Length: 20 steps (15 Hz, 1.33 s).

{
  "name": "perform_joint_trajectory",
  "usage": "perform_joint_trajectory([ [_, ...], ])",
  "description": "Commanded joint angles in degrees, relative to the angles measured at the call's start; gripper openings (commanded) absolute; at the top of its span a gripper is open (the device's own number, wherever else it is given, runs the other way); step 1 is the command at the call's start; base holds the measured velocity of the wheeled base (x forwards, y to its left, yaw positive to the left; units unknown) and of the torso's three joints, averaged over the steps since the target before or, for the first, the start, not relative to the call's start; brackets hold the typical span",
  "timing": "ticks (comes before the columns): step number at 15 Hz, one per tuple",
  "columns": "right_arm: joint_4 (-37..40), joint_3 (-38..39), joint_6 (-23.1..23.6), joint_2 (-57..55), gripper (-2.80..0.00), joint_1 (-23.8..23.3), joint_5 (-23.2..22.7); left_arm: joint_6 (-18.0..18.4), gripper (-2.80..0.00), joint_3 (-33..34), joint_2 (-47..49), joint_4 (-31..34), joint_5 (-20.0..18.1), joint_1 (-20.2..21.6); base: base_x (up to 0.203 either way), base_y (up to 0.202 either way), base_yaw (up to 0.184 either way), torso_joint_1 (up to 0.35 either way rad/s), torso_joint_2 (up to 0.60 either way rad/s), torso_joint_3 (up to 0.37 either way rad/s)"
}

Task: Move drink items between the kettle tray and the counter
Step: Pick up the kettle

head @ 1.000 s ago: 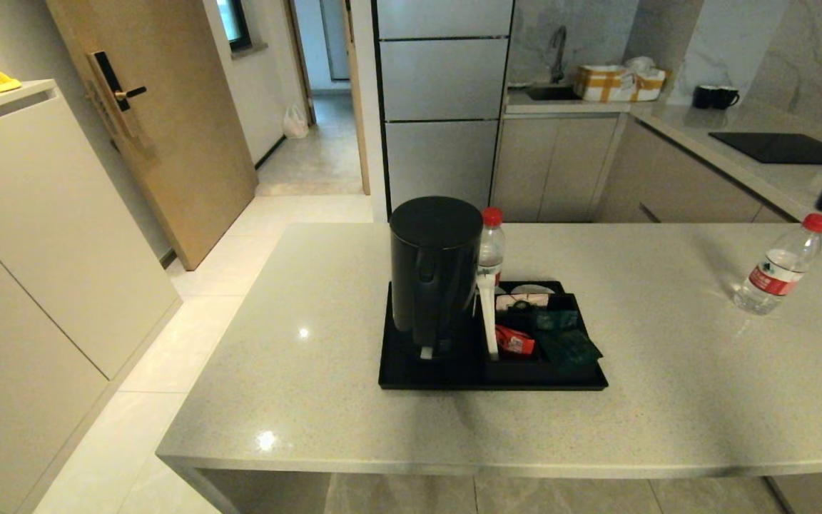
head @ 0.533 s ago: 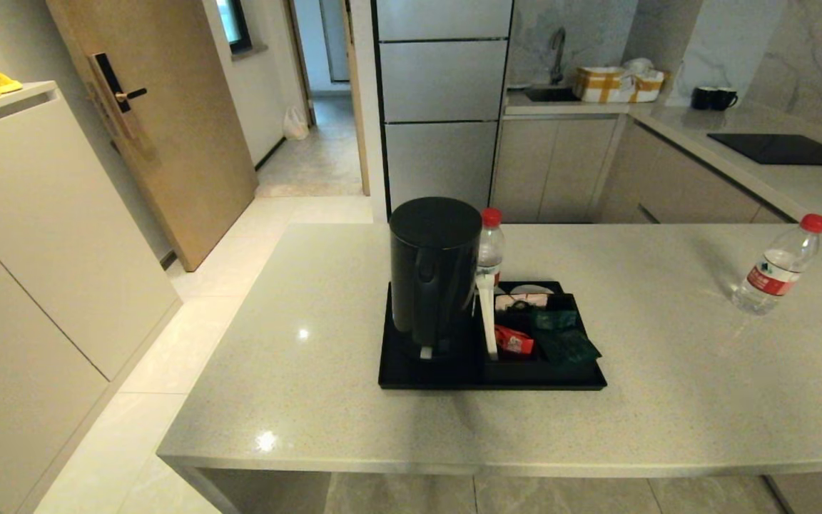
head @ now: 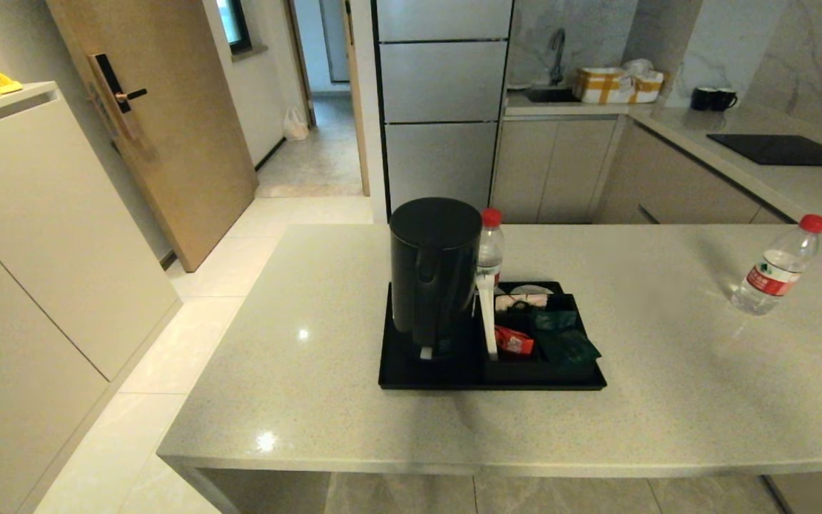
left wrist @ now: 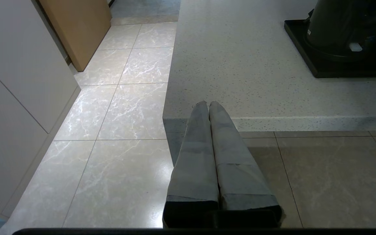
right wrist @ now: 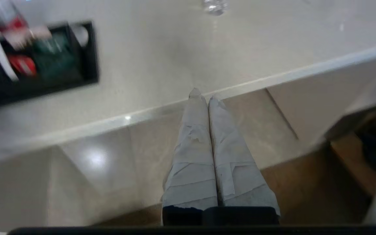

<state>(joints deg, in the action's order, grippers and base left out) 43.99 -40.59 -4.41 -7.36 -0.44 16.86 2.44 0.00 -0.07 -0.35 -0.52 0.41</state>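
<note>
Right claw (right wrist: 206, 94) is pressed together, off the table (head: 668, 400) edge; left claw (left wrist: 208, 104) too. Bottle (head: 775, 268) stands on the table's right, cap up, leaning slightly right. Since one second ago, the dark arm has left the head view.

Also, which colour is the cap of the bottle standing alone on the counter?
Red. The bottle cap shows best in the head view.

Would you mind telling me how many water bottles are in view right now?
2. One water bottle stands on the kettle tray behind the kettle; the other bottle stands alone on the counter, far right. Others could be hidden behind the kettle.
</note>
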Motion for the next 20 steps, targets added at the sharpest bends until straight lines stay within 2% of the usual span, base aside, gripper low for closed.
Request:
perform_joint_trajectory([
  [1,-14.8,15.8,3.8,5.7,-2.80,0.2,-0.8,0.0,-2.80,0.0,0.1,-0.1,0.0,0.0,0.000,0.000,0.000,0.000,0.00,0.000],
  [3,-29.6,28.8,9.6,6.5,-2.80,0.2,-2.8,0.0,-2.80,0.0,0.1,0.0,0.0,0.0,0.000,0.000,0.000,0.000,0.00,0.000],
  [4,-37.7,35.0,12.2,6.8,-2.80,0.2,-6.7,0.0,-2.80,0.0,0.1,-0.1,0.0,0.0,0.000,0.000,0.000,0.000,0.00,0.000],
  [5,-43.0,38.9,13.9,7.1,-2.80,0.2,-13.9,0.0,-2.80,0.0,0.1,0.0,0.0,0.0,0.000,0.000,0.000,0.000,0.00,0.000],
  [6,-46.6,40.5,14.6,7.3,-2.80,0.3,-18.3,0.0,-2.80,0.0,0.1,-0.1,0.0,0.0,0.000,0.000,0.000,0.000,0.00,0.000],
  [7,-46.7,40.5,14.2,7.4,-2.80,0.3,-18.3,0.0,-2.80,0.0,0.1,-0.1,0.0,0.0,0.000,0.000,0.000,0.000,0.00,0.000],
  [10,-42.7,40.3,5.3,7.4,-2.80,0.3,-17.1,0.0,-2.80,0.0,0.1,-0.1,0.0,-0.1,0.000,0.000,0.000,0.000,0.00,0.000],
  [11,-42.7,40.2,4.3,7.5,-2.80,0.3,-16.8,0.0,-2.80,0.0,0.1,-0.1,0.0,0.0,0.000,0.000,0.000,0.000,0.00,0.000],
  [20,-44.1,40.6,4.0,7.5,-2.80,0.3,-16.4,0.0,-2.80,0.0,0.1,-0.1,0.0,0.0,0.000,0.000,0.000,0.000,0.00,0.000],
])
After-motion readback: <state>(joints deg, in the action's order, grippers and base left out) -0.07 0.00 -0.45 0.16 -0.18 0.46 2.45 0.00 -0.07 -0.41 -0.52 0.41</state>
